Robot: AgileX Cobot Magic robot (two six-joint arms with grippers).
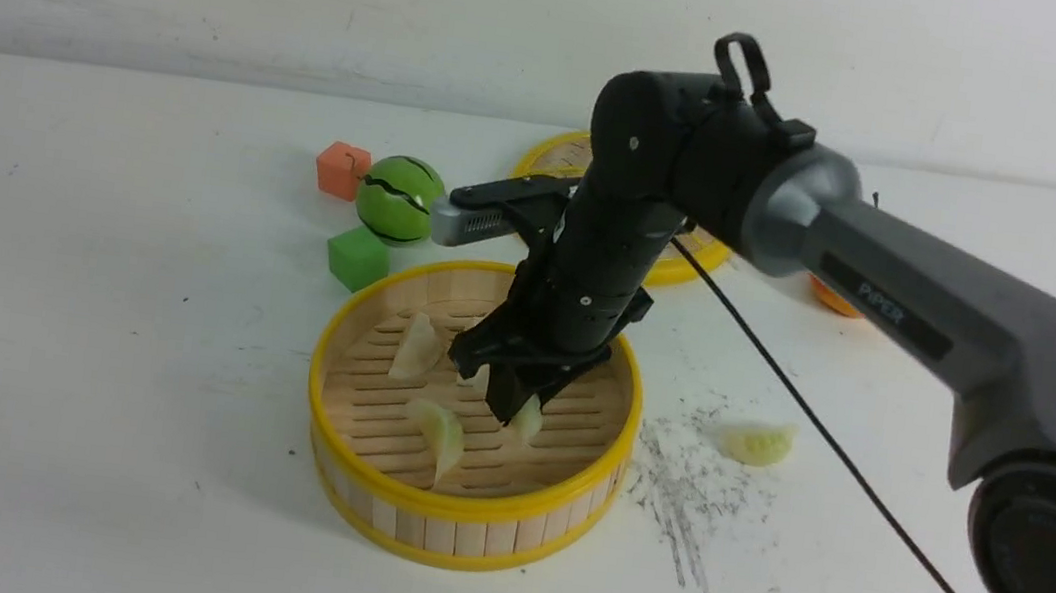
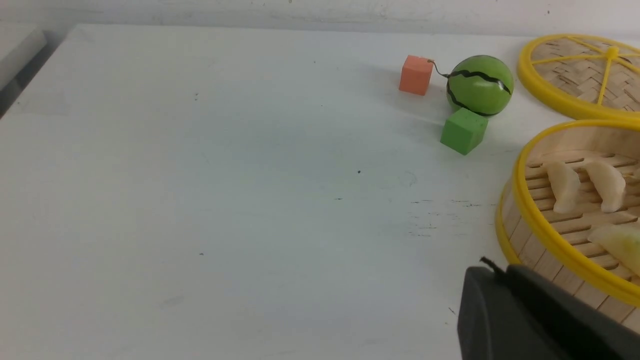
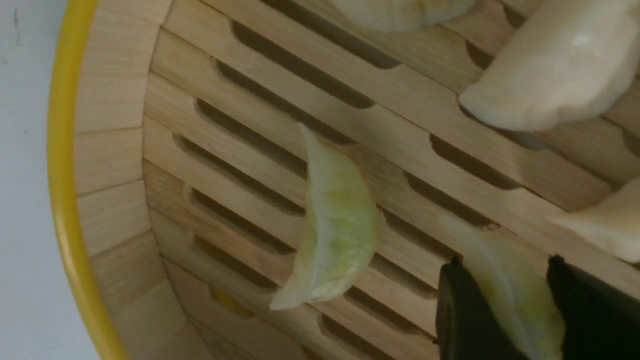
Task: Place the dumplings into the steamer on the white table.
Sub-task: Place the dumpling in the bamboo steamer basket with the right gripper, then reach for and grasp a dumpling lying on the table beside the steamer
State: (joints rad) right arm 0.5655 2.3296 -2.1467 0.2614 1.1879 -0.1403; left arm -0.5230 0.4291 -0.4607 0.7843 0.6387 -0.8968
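The steamer [image 1: 462,505] stands on the white table [image 1: 80,332]. My right gripper [image 1: 514,411] reaches down into it, shut on a pale green dumpling [image 3: 510,290] held just above the slatted floor. On the floor lie another green dumpling [image 3: 332,220] and cream dumplings [image 3: 555,80]. The front view shows a cream one [image 1: 418,348] and a green one [image 1: 441,432] inside. One green dumpling [image 1: 758,443] lies on the table right of the steamer. My left gripper [image 2: 495,270] is shut and empty high above the table; it is out of the front view.
The woven lid [image 1: 693,261] lies behind the steamer. An orange cube [image 1: 342,170], a green striped ball [image 1: 399,198] and a green cube [image 1: 357,257] sit at the back left. Dark scratch marks [image 1: 686,487] and a black cable [image 1: 825,424] are to the right.
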